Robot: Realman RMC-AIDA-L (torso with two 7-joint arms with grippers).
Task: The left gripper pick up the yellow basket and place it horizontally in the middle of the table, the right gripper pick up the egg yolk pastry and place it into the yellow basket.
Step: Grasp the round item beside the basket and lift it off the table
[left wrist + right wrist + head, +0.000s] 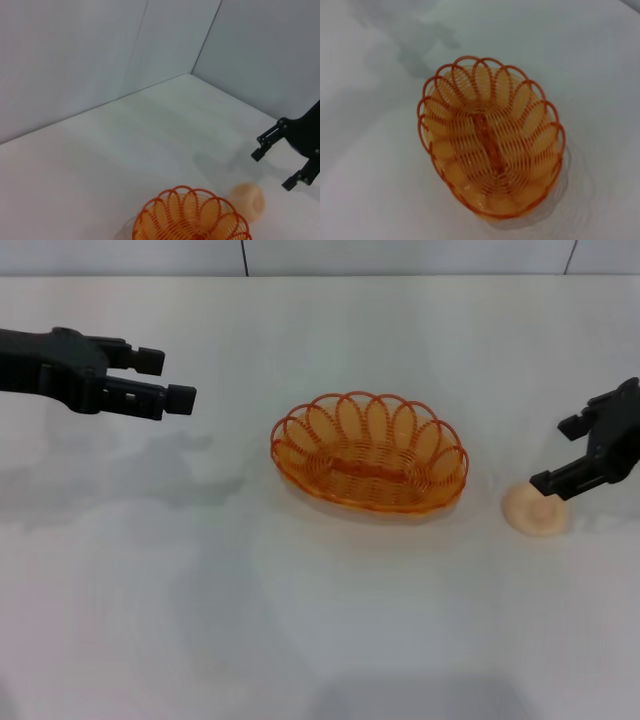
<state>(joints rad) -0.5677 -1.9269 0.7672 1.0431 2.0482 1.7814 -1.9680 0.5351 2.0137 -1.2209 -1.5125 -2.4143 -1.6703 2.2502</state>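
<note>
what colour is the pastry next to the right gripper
Pale cream-beige. The egg yolk pastry shows best in the head view, on the white table.

The right end effector [570, 453] hides part of the pastry [535, 512], and the head view's edge cuts its body. The left wrist view crops the basket [192, 220].

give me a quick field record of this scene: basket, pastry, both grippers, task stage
yellow basket: upright near the middle of the table, long side across the head view, empty
egg yolk pastry: on the table to the robot's right of the basket, apart from it
left gripper: above the table at the robot's left, away from the basket, jaws open, holding nothing
right gripper: over the pastry, jaws open, not closed on it
task stage: basket placed; pastry not yet picked up
</note>
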